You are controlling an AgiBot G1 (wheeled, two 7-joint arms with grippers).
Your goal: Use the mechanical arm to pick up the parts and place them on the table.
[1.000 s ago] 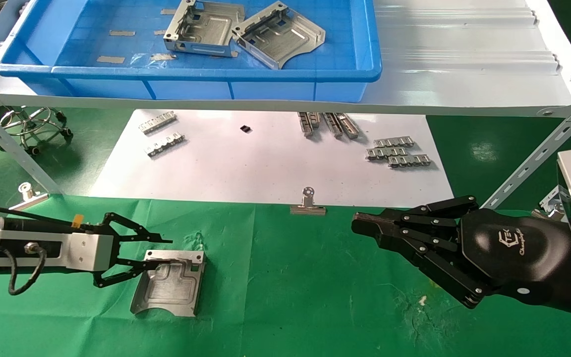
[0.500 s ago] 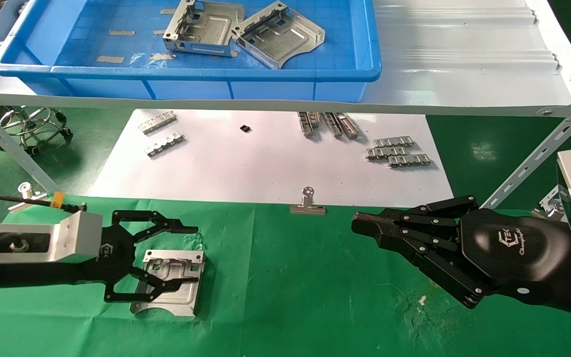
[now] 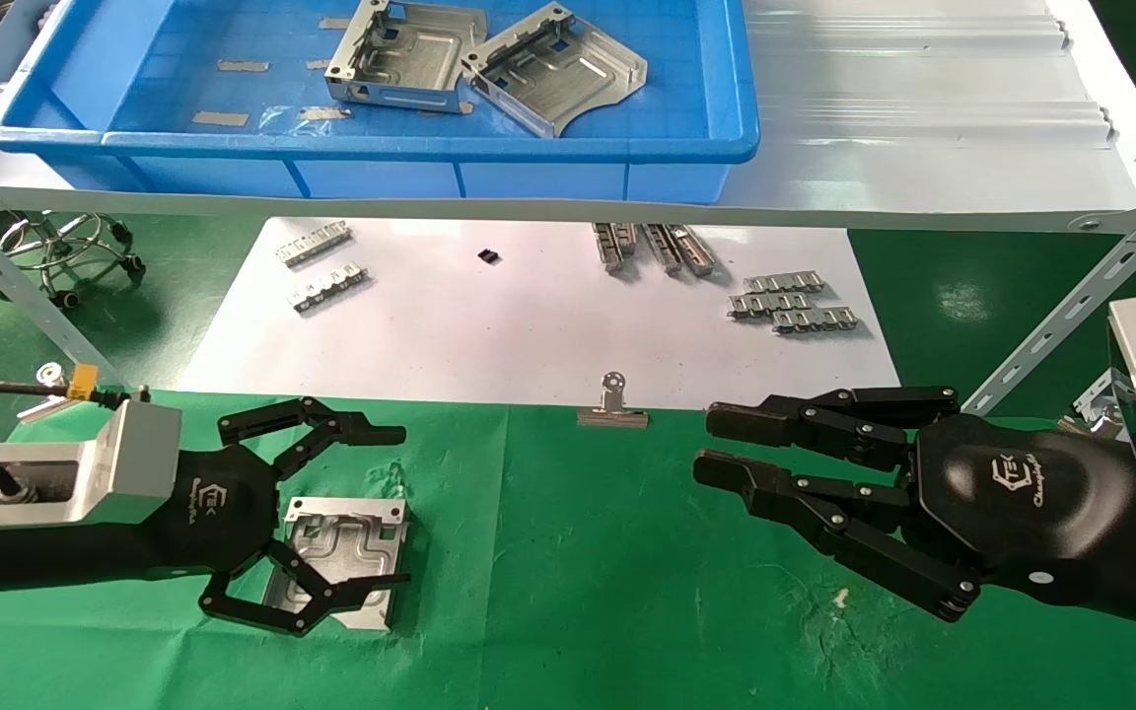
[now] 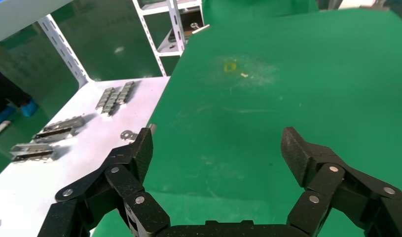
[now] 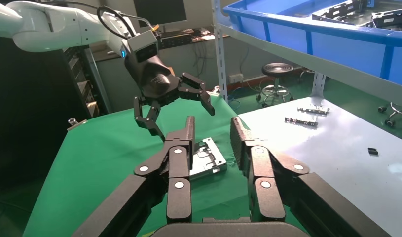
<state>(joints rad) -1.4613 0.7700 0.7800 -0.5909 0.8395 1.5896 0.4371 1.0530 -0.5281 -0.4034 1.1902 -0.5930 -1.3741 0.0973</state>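
One silvery stamped part (image 3: pixel 341 542) lies flat on the green-cloth table (image 3: pixel 578 592) at the front left. My left gripper (image 3: pixel 400 508) hovers over it, palm logo facing up, fingers spread wide and empty. In the left wrist view the gripper (image 4: pixel 216 148) shows only green cloth between its pads. Two more parts (image 3: pixel 405 54) (image 3: pixel 553 69) lie in the blue bin. My right gripper (image 3: pixel 708 444) rests at the front right, slightly open and empty. The right wrist view shows the right gripper (image 5: pixel 212 133), the part (image 5: pixel 211 160) and the left gripper (image 5: pixel 181 118) above it.
The blue bin (image 3: pixel 381 158) stands on the white metal shelf (image 3: pixel 923 118), whose slanted legs (image 3: pixel 26 306) (image 3: pixel 1071 306) come down at both sides. A white paper sheet (image 3: pixel 529 316) holds toothed strips (image 3: pixel 790 301). A binder clip (image 3: pixel 612 409) sits at its front edge.
My left gripper has rolled so its palm faces up, and spread its fingers wide above the part. The part has stayed put. My right gripper's fingers have parted from shut.
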